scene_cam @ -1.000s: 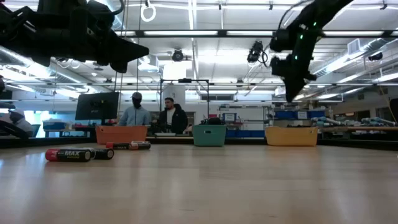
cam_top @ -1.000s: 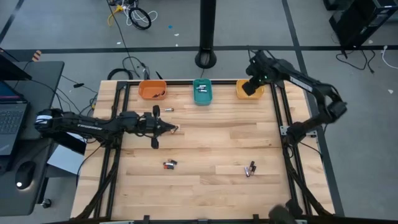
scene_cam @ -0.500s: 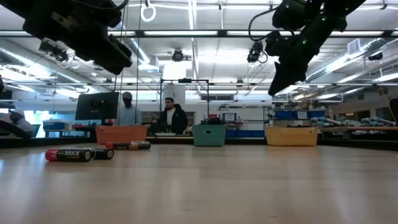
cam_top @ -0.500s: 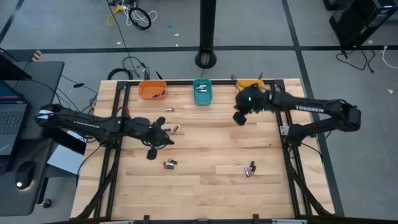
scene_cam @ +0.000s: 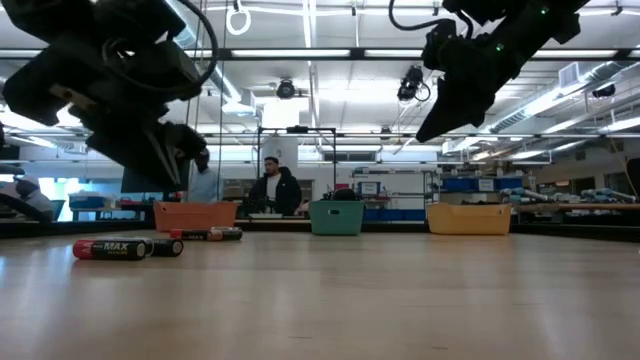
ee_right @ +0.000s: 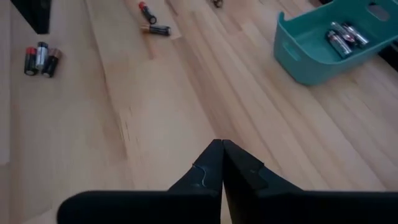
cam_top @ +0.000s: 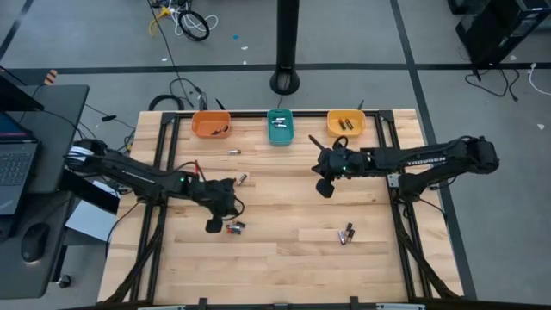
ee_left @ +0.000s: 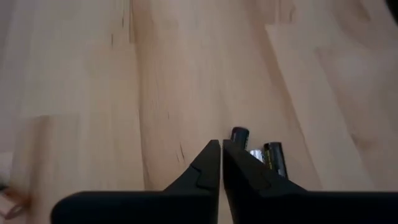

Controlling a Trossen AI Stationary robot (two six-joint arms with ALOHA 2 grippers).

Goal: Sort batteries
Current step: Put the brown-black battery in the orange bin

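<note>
- Three small plastic bins at the table's far edge: one orange (cam_top: 210, 126), one teal (cam_top: 280, 127), one yellow (cam_top: 345, 124).
- Two dark robot arms.
- Two people standing in the room beyond the table (scene_cam: 272, 187).
- Loose cylindrical batteries on the wooden table: four small clusters (cam_top: 234, 227); exact cell count cannot be told.

"MAX" in pale letters on the dark battery (scene_cam: 112, 248) lying at the low view's left. "TROSSEN" in white on the right arm's dark link (cam_top: 428, 158), high view. Nothing else legible.

The wooden table (cam_top: 284, 202) carries three bins (cam_top: 280, 127) and loose batteries (cam_top: 234, 227).
</note>
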